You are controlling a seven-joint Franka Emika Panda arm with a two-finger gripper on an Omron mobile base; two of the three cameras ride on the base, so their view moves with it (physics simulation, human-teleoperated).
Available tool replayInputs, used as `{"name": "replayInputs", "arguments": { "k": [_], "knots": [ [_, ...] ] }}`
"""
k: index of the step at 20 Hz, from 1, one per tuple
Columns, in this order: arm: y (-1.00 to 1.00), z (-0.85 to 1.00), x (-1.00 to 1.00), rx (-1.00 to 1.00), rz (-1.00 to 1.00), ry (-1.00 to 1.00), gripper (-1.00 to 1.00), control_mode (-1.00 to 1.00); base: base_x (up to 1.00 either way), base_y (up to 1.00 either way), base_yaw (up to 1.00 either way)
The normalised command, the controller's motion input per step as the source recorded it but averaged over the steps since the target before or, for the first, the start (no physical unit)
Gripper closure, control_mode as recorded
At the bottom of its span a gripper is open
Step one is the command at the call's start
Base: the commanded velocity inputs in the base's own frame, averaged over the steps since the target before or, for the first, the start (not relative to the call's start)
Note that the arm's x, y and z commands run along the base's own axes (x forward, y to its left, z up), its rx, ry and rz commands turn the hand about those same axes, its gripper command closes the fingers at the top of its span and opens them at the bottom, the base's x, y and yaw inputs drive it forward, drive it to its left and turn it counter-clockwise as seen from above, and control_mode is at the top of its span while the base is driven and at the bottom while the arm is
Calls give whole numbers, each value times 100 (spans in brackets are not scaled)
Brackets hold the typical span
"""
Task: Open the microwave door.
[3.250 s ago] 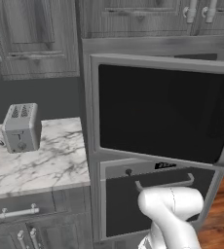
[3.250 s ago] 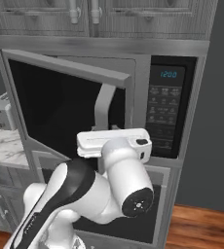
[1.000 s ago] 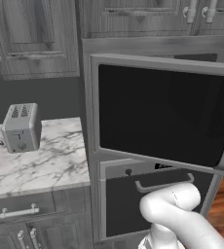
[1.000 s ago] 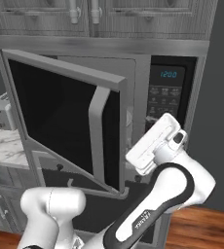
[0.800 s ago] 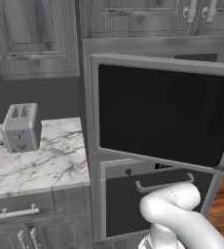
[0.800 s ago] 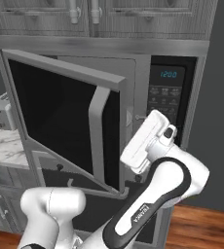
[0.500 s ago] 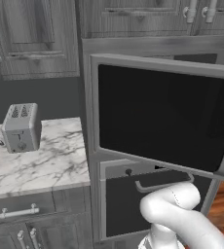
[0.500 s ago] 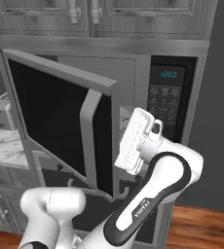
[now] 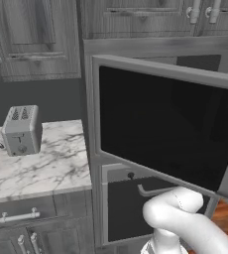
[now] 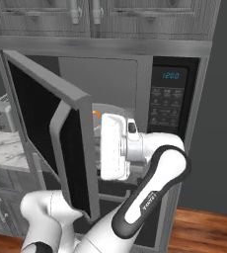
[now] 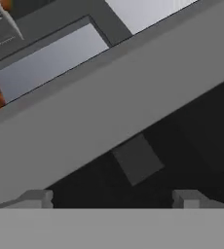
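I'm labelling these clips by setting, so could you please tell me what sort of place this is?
A home-style kitchen, rendered. A built-in microwave with its microwave door swung open sits in grey wood cabinets, above an oven door, and a silver toaster stands on a marble counter.

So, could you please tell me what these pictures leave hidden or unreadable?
- Gripper contact with the microwave door: right base view, blocked by the white hand.
- Microwave cavity floor: right base view, behind hand and door.
- Keypad labels: too small.
- Door's right end: left base view, cut off by the edge.
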Motion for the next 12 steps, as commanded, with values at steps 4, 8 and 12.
{"name": "replayInputs", "arguments": {
  "k": [4,8,12],
  "knots": [
    [78,-13,-59,-6,46,-16,-100,-100,0,0,0],
    [93,-22,-64,-2,34,-33,-100,-100,0,0,0],
    [77,-16,-87,0,23,-50,-100,-100,0,0,0]
  ]
}}
